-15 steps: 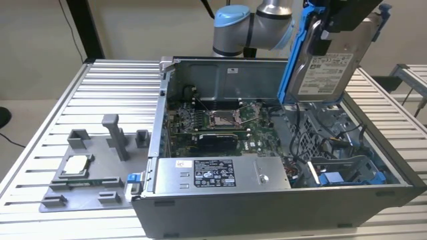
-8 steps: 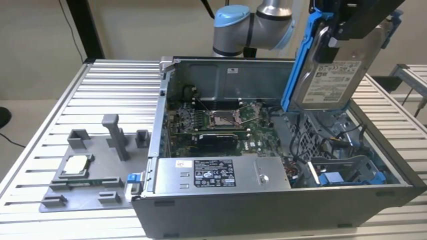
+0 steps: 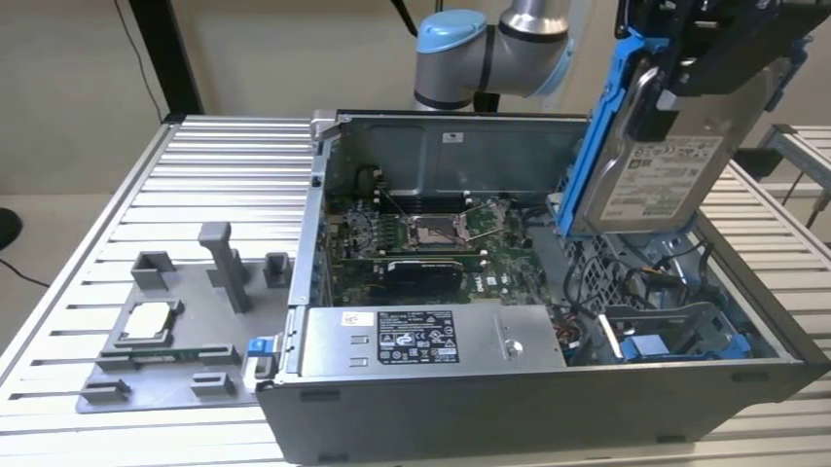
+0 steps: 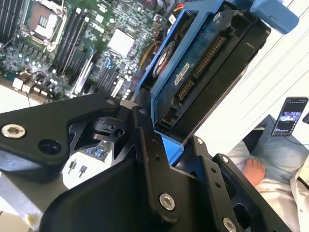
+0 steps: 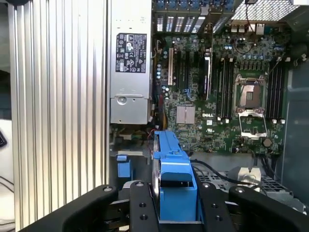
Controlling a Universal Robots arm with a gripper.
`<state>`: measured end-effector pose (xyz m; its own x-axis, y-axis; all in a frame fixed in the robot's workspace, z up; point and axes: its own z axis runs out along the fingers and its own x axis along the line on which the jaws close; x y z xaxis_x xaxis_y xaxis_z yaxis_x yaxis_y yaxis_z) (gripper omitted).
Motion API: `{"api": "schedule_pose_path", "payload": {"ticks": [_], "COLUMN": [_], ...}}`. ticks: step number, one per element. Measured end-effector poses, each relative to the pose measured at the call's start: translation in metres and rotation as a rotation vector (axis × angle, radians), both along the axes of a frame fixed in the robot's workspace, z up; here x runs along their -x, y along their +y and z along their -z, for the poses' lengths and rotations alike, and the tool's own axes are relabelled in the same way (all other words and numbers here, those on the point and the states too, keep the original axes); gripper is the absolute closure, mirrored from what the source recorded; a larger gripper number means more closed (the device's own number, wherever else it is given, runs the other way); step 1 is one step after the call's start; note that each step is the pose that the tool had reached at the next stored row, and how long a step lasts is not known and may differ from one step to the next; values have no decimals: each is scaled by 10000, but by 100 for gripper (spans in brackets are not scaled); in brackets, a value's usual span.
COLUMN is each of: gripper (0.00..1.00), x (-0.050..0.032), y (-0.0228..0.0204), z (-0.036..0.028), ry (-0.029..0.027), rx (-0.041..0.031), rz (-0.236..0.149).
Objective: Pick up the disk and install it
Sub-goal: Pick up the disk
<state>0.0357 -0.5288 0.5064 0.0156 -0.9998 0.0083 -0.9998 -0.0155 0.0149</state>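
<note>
1. The gripper [image 5: 176, 195] is clamped on the disk [image 3: 656, 175]. In both wrist views its black fingers [image 5: 142, 208] press on either side of the blue bracket [image 3: 600, 136] that frames the drive.
2. In the exterior view the disk hangs in the air, well clear of the desk [image 3: 221, 165]. It is over the end of the open computer case [image 3: 520, 399] nearest the desk's edge at the exterior view's right.
3. The disk stands nearly upright, leaning a little, with its white label facing the exterior camera. The gripper holds it from the top.
4. In the second wrist view the drive's connector end shows, set inside the blue frame.
5. The arm [image 3: 487, 49] rises behind the case, at the desk's far edge.
6. Inside the case the motherboard [image 3: 429, 233] lies flat with its processor socket open. A silver power supply [image 3: 520, 336] with a black label runs along the case wall nearest the desk's near edge.
7. A blue plastic drive bay [image 3: 649, 345] sits in the case, beside the power supply and below the held disk.
8. A grey fixture plate [image 3: 169, 375] lies near the desk's near corner at the exterior view's left, just beside the case. A small square silver chip [image 3: 146, 321] rests on it.
</note>
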Motion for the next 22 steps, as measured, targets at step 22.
{"api": "schedule_pose_path", "payload": {"ticks": [22], "gripper": [100], "x": [-319], "y": [-383], "z": [27], "ry": [148], "rx": [0], "rz": [-3]}}
